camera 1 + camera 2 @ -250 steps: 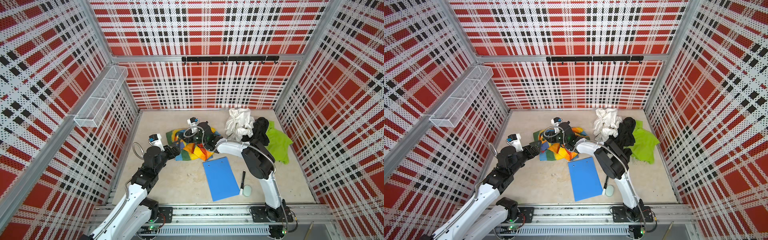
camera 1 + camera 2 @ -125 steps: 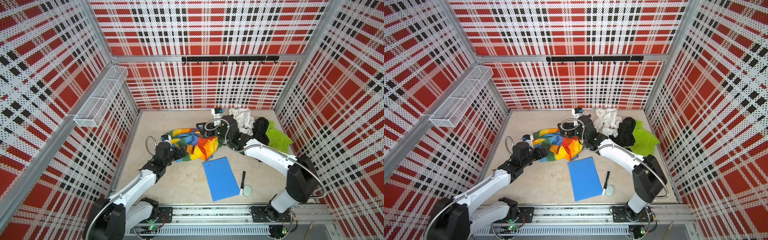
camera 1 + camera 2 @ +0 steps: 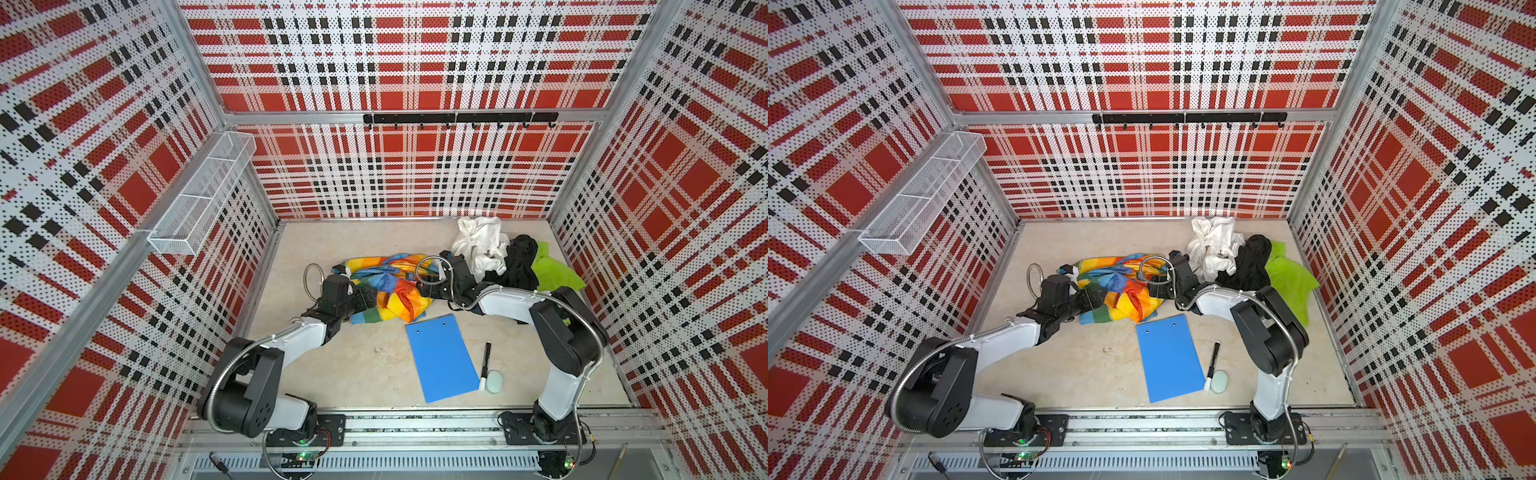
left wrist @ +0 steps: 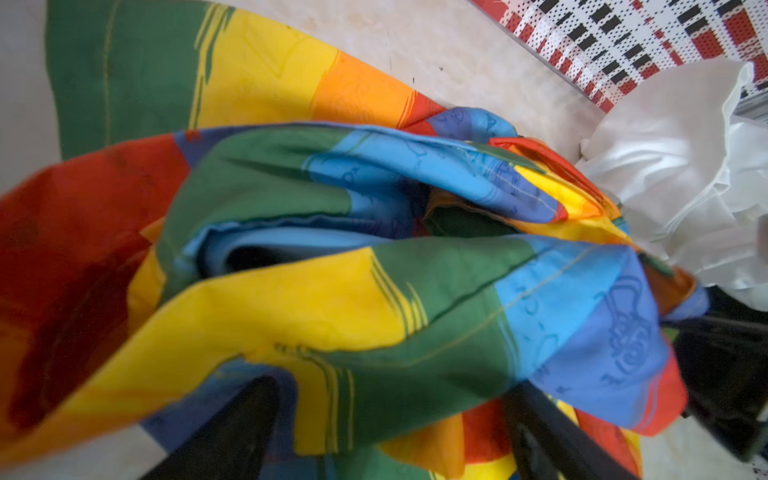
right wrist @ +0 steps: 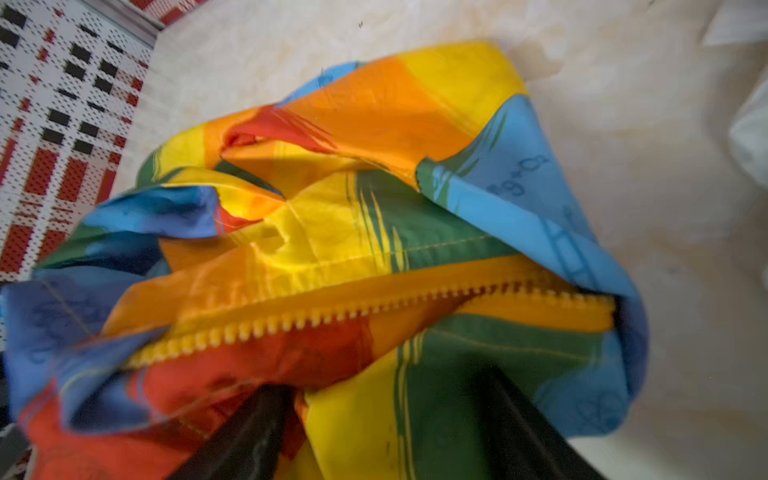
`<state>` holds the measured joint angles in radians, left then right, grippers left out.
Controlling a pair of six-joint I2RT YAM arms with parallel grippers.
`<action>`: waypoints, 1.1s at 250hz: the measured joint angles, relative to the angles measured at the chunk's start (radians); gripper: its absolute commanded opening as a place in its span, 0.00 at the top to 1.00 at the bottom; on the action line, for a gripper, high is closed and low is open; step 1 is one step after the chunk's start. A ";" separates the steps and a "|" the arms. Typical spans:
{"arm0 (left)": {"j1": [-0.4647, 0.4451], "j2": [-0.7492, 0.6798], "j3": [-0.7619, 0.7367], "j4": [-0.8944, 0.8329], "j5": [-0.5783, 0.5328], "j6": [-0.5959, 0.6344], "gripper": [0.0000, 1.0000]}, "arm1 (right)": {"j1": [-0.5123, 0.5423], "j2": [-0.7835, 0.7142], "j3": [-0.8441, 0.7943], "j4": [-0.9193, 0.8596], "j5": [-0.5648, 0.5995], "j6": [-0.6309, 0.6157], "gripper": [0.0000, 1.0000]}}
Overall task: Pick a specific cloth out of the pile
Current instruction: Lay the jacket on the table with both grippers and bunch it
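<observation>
The rainbow cloth (image 3: pixel 395 286) (image 3: pixel 1121 286) lies crumpled on the floor, left of the pile and apart from it. The pile holds a white cloth (image 3: pixel 478 245), a black cloth (image 3: pixel 519 266) and a lime-green cloth (image 3: pixel 555 274). My left gripper (image 3: pixel 371 299) (image 4: pixel 390 432) is pressed into the rainbow cloth's left side, jaws wide, with green and yellow folds (image 4: pixel 332 291) between the fingers. My right gripper (image 3: pixel 424 286) (image 5: pixel 386 432) sits at its right side, jaws also wide, over folds with a yellow zipper (image 5: pixel 353 307).
A blue clipboard (image 3: pixel 442 357) lies just in front of the rainbow cloth. A black marker (image 3: pixel 485 363) and a pale green eraser (image 3: pixel 494 381) lie to its right. A wire basket (image 3: pixel 199 199) hangs on the left wall and a hook rail (image 3: pixel 457 118) on the back wall.
The right arm has moved right, bringing its gripper from over the middle of the rainbow cloth down to the cloth's right edge. The left gripper has pushed further into the cloth, which now lies more bunched.
</observation>
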<state>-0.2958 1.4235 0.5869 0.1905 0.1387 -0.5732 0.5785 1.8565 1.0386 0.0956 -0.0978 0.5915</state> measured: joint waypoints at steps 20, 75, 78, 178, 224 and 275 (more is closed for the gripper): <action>0.000 0.035 0.000 0.044 0.019 -0.015 0.16 | 0.008 0.048 0.027 0.011 -0.009 0.008 0.34; -0.019 0.213 0.048 0.157 0.056 -0.048 0.16 | 0.045 0.190 0.198 0.046 -0.018 0.022 0.43; -0.021 0.220 0.052 0.161 0.056 -0.049 0.16 | 0.047 0.198 0.208 0.047 -0.018 0.024 0.43; -0.051 0.360 0.194 0.203 0.036 -0.081 0.15 | 0.077 0.372 0.436 0.050 -0.050 -0.002 0.45; -0.048 0.371 0.201 0.205 0.029 -0.092 0.15 | 0.077 0.313 0.366 0.050 -0.018 -0.010 0.40; -0.047 0.373 0.225 0.193 0.024 -0.098 0.15 | 0.069 0.084 0.195 0.027 0.005 -0.027 0.17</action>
<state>-0.3428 1.7969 0.8116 0.3836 0.1627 -0.6708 0.6476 1.9404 1.2335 0.1230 -0.0933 0.5640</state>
